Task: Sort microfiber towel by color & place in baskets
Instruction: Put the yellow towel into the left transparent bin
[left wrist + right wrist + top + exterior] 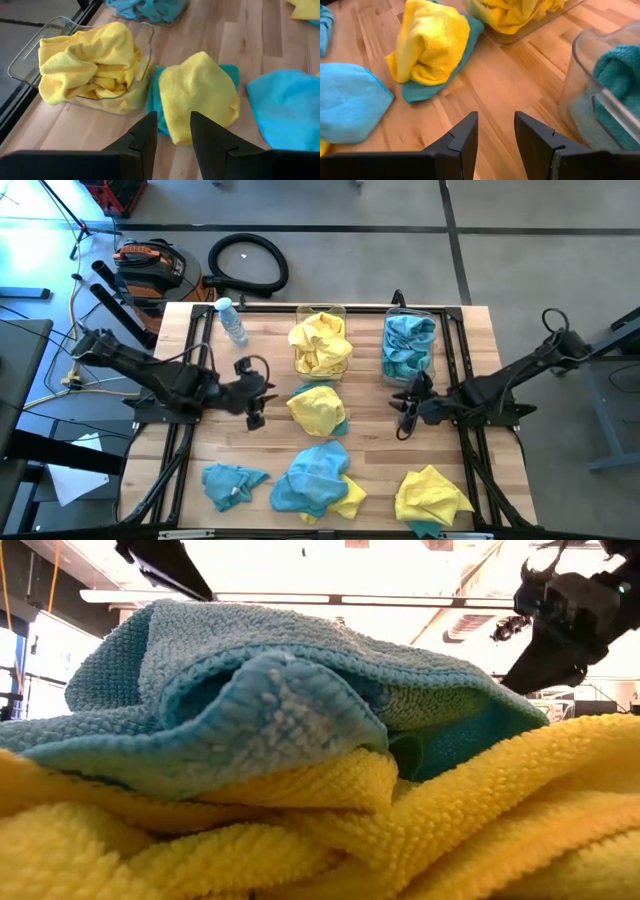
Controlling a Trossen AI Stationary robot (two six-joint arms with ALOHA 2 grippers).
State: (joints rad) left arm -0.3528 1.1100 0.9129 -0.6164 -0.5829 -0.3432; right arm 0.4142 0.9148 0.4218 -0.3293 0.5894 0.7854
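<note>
1. The left gripper (254,398) hangs over the table's left-centre, just beside the middle pile. In its wrist view the fingers (146,134) stand part open with bare air between them; it holds nothing.
2. A bottle (232,320) stands at the back left, near the left arm; a wide sweep could knock it over.
3. The loose teal towel (232,483) lies alone at the front left, well apart from both baskets.
4. The yellow basket (320,340) at the back centre is heaped with yellow cloth that spills over its rim (30,47). Another towel dropped on top may slide out.
5. The middle pile (318,409) is a yellow towel (200,95) lying on a teal one (156,100). Risk: a deep pinch could take both layers, and teal would land among yellow.
6. The front pile (318,478) is teal over yellow, touching; the same double pick threatens here.
7. The teal basket (410,345) sits at the back right, holding teal cloth (620,70).
8. The right gripper (412,412) hovers just in front of that basket, fingers (467,135) part open and empty. Lifting carelessly, it could clip the clear wall (580,65) and shove the tub.
9. The front-right yellow towel (430,495) covers a teal edge and awaits sorting.
</note>
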